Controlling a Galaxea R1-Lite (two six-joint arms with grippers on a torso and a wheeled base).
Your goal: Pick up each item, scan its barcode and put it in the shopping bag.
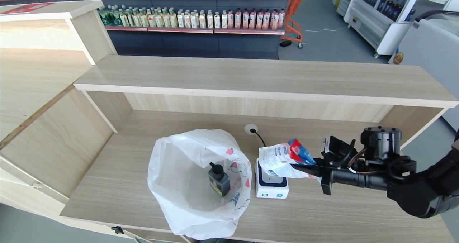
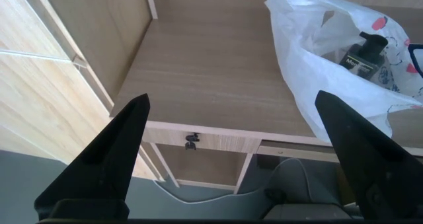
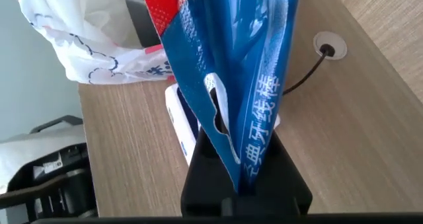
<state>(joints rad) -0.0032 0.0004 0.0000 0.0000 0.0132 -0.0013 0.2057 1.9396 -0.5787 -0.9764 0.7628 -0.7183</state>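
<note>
White bag (image 1: 168, 178) contains one bottle (image 1: 219, 180). One scanner (image 1: 271, 189) sits at its 3 o'clock. My right gripper (image 1: 303, 168) clamps one packet (image 1: 281, 158) above the scanner; my left gripper (image 2: 231, 97) is spread wide, holding nothing.

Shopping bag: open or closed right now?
Open: the shopping bag gapes upward on the counter, and a dark pump bottle shows inside through its mouth.

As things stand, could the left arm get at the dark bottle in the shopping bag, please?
Probably yes: the left gripper is open and empty, and the shopping bag gapes upward, the bottle uncovered inside. Its near wall stands between them, so an approach from above seems needed.
</note>
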